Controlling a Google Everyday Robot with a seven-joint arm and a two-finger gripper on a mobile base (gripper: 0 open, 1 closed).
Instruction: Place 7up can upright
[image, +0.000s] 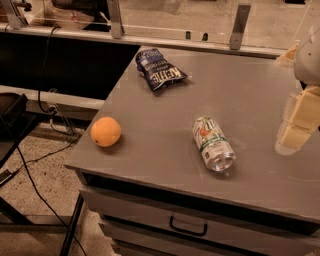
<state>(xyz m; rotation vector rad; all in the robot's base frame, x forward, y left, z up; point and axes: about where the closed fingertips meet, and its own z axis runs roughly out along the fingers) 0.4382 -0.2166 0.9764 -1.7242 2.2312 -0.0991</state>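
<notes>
The 7up can (213, 143) lies on its side on the grey table top (250, 90), right of centre, with its metal end facing the front edge. It is silver-white with green bands and a red logo. My gripper (296, 127) hangs at the right edge of the view, to the right of the can and apart from it, holding nothing that I can see.
An orange (105, 131) sits near the table's front left corner. A dark blue chip bag (157, 68) lies at the back left. A drawer with a handle (188, 229) is below the top. Cables (35, 185) run across the floor on the left.
</notes>
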